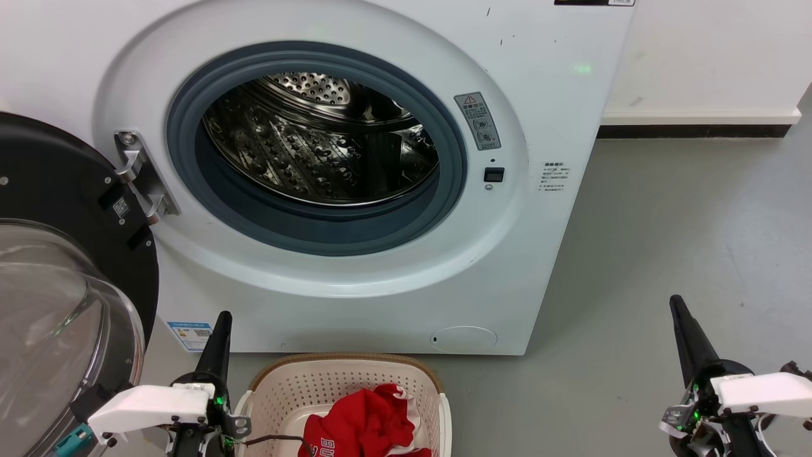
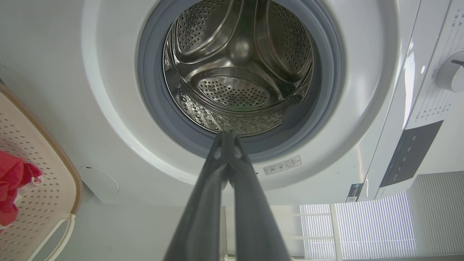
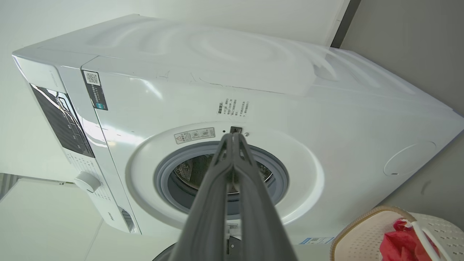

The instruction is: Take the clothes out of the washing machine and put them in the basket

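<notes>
The white washing machine stands with its black-framed glass door swung open to the left. Its steel drum shows bare metal, with no fabric in sight. On the floor in front sits the cream basket, and the red clothes with white lettering lie in it. My left gripper is shut and holds nothing, just left of the basket. My right gripper is shut too, off to the right over the grey floor. The left wrist view looks into the drum past the shut left gripper.
The open door takes up the lower left. Grey floor stretches to the right of the machine, up to a white wall with a dark skirting strip. A white slatted panel shows in the left wrist view.
</notes>
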Available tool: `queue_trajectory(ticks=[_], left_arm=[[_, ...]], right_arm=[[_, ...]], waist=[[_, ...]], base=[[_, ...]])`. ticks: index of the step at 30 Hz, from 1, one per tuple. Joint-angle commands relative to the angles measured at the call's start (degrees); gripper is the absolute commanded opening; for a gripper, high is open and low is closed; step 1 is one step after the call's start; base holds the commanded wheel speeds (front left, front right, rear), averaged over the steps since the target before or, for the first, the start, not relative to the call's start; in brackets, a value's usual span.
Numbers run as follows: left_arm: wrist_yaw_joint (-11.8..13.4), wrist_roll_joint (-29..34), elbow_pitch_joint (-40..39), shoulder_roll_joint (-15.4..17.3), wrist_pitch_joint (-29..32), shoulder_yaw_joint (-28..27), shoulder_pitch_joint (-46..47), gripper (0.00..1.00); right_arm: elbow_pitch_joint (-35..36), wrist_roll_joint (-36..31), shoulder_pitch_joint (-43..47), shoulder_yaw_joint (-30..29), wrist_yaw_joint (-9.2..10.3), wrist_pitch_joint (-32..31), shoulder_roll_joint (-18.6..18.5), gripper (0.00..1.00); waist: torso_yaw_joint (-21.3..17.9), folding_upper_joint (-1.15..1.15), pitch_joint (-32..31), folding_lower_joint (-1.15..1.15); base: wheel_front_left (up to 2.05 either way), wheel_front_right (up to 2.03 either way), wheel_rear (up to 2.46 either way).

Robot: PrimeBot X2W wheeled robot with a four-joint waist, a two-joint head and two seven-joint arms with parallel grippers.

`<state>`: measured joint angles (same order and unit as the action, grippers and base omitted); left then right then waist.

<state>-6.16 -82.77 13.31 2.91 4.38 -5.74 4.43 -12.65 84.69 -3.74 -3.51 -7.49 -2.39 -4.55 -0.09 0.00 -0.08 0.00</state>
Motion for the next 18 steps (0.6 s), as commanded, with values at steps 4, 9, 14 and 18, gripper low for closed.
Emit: queue_trajectory(ticks=[4, 9, 14, 18], left_arm=[[-0.58, -2.53, 0.20, -0.04, 0.60, -0.31, 1.13, 0.00], [-0.93, -4.74, 0.40, -0.04, 1.14, -0.51, 1.54, 0.00], [-1.29, -7.72, 0.64, -0.06, 1.89, -0.80, 2.01, 0.00], [-1.45, -9.36, 0.83, -0.06, 2.24, -0.95, 1.98, 0.00]], right_arm=[[-0.28, 2.56, -1.62, -0.32, 0.00, -0.64, -0.04, 0.00], [-0.65, 4.78, -1.96, -0.53, 0.00, -1.27, 0.04, 0.00], [-1.13, 7.59, -2.55, -0.79, 0.00, -2.12, 0.14, 0.00], [-1.37, 9.21, -2.53, -0.96, 0.00, -2.56, 0.20, 0.00]], waist=[[0.02, 0.00, 0.05, 0.00], [0.04, 0.00, 0.11, 0.00], [0.07, 0.00, 0.19, 0.00], [0.08, 0.00, 0.24, 0.00]], base=[[0.00, 0.00, 0.00], [0.00, 0.00, 0.00], [0.00, 0.00, 0.00], [0.00, 0.00, 0.00]])
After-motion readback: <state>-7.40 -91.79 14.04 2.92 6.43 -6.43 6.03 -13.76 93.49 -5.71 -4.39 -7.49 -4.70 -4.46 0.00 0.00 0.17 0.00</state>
